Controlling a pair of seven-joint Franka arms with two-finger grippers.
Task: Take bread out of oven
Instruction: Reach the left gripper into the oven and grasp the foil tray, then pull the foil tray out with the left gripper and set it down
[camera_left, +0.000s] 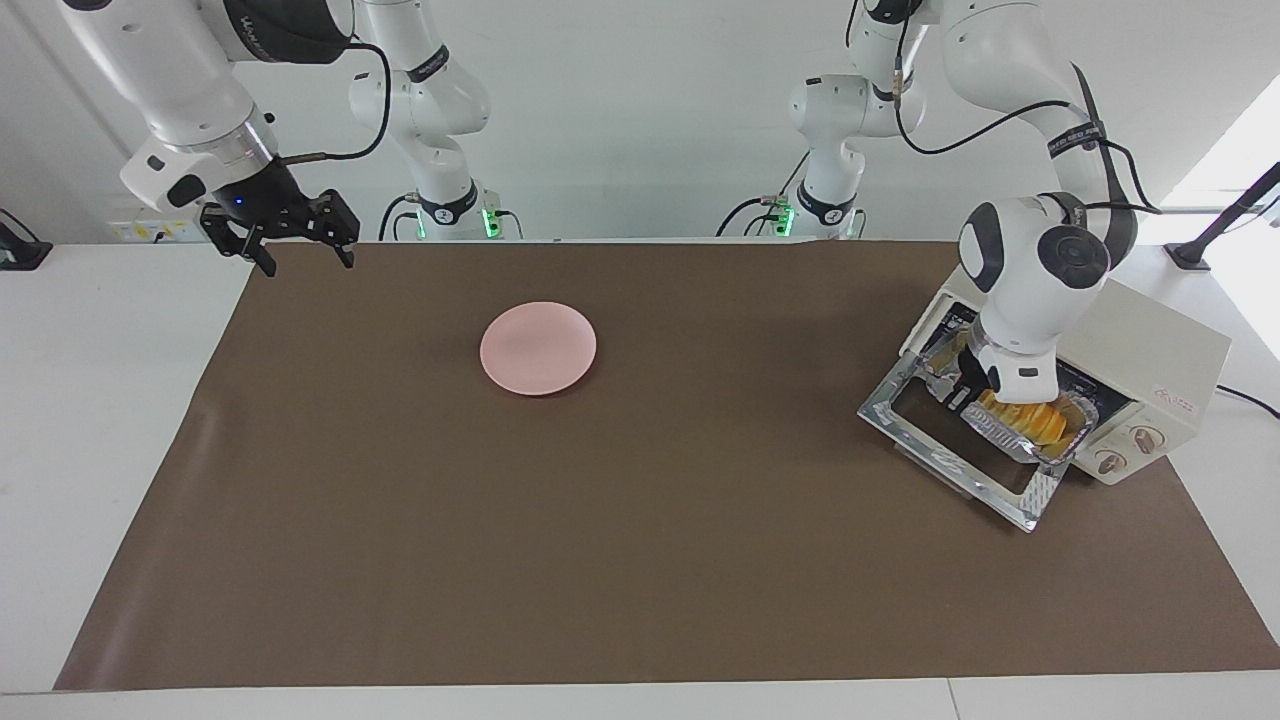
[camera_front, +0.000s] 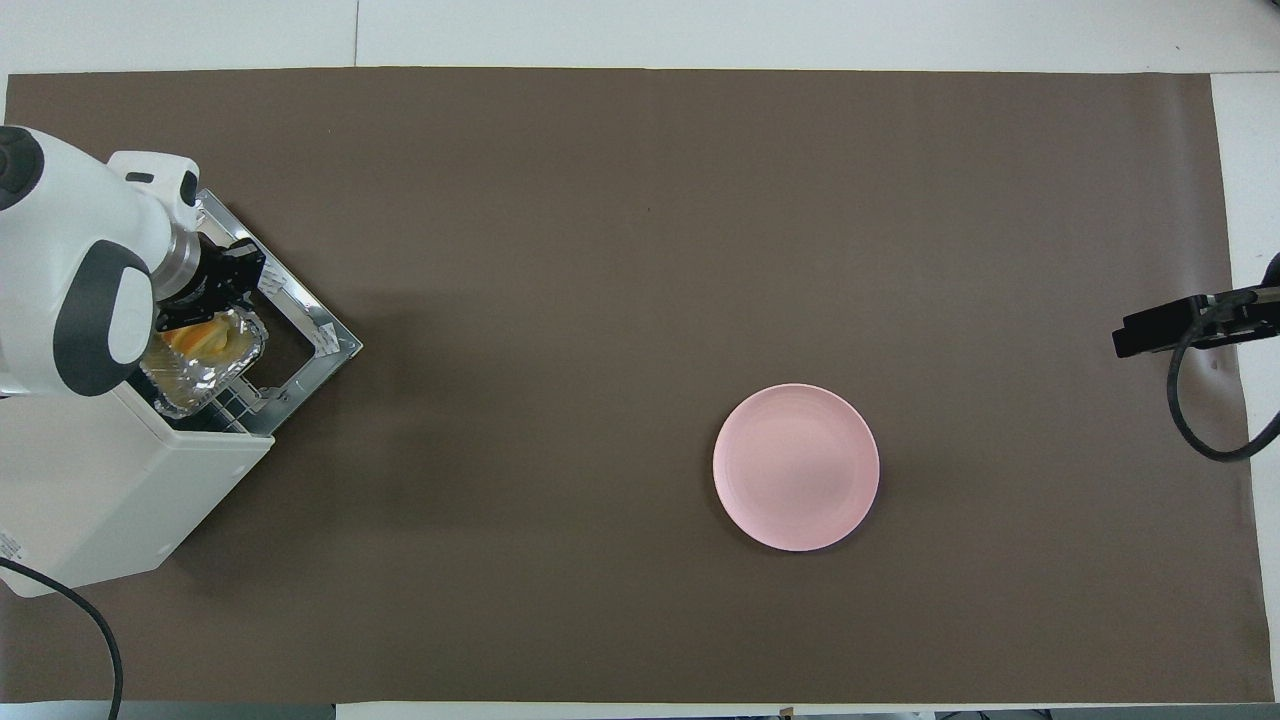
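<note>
At the left arm's end of the brown mat, the cream toaster oven (camera_left: 1140, 370) stands with its glass door (camera_left: 960, 440) dropped flat, and the crinkled foil tray (camera_left: 1040, 432) sits at the oven's mouth with the golden bread (camera_left: 1040, 420) lying in it. The left gripper (camera_left: 975, 385) is down at the tray end of the loaf, right at the bread, but its wrist hides the fingers, so I cannot tell whether they grasp anything. My worry is that the light tray could bend or tip with the loaf in it, or the soft bread get crushed or slip. The right gripper (camera_left: 300, 235) waits with spread fingers over the middle of the mat's edge at the right arm's end, and a pink plate (camera_left: 538, 348) lies mid-mat.
</note>
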